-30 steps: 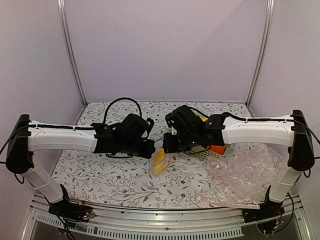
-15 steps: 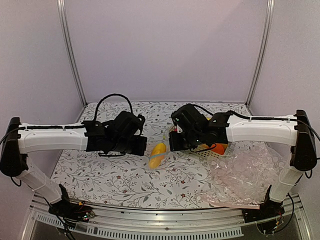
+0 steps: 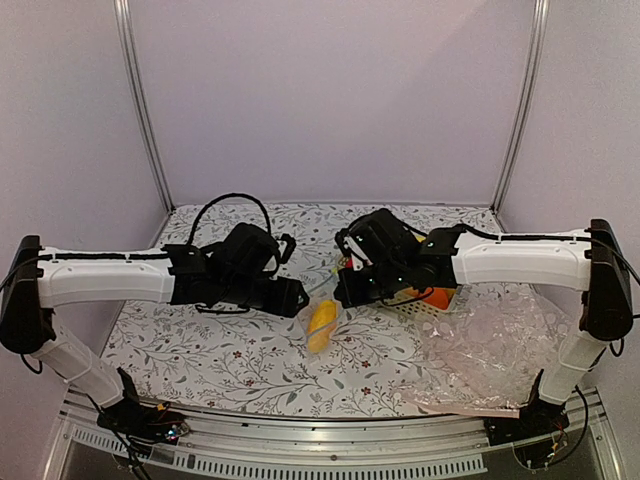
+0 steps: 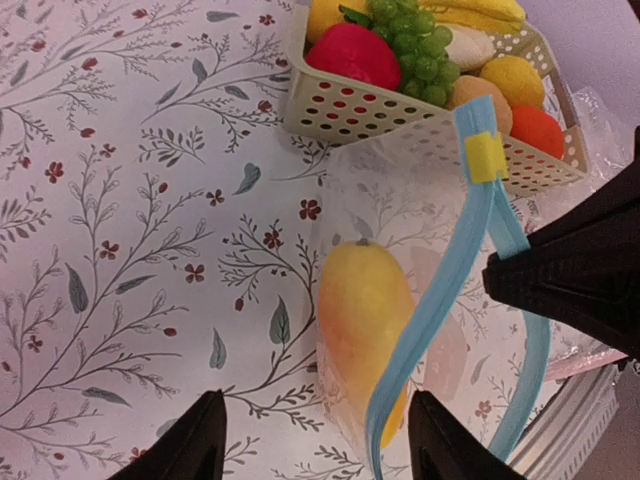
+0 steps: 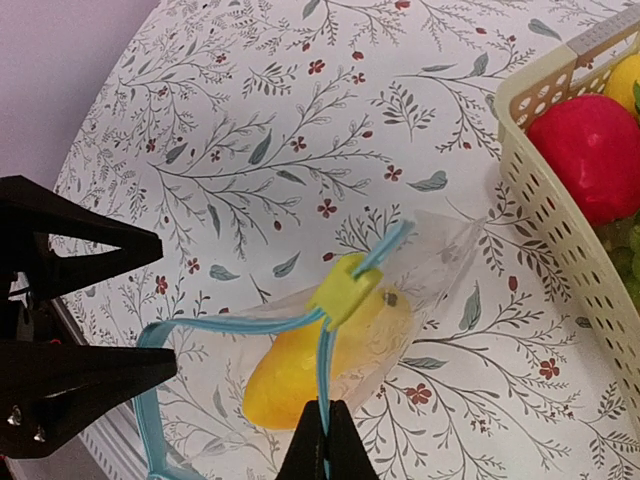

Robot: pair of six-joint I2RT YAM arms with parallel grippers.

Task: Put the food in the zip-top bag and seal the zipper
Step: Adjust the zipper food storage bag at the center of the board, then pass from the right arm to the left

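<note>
**Bag on the table between my two arms, mouth only partly zipped**

My right fingers (image 5: 340, 450) are pinched shut on one strand of the blue zipper (image 4: 440, 270), which I reckon anchors the zip-top bag (image 4: 400, 200) so its mouth stays taut. My left fingers (image 4: 190, 445) stand apart at the bag's other end, gripping nothing, with the strip running between them. The orange-yellow fruit (image 4: 365, 320) lies inside the bag, just beside the basket (image 4: 400, 110); I see no second fruit in there. Past the yellow slider (image 5: 345, 290) the two strands part, so sealing looks unfinished.
</note>
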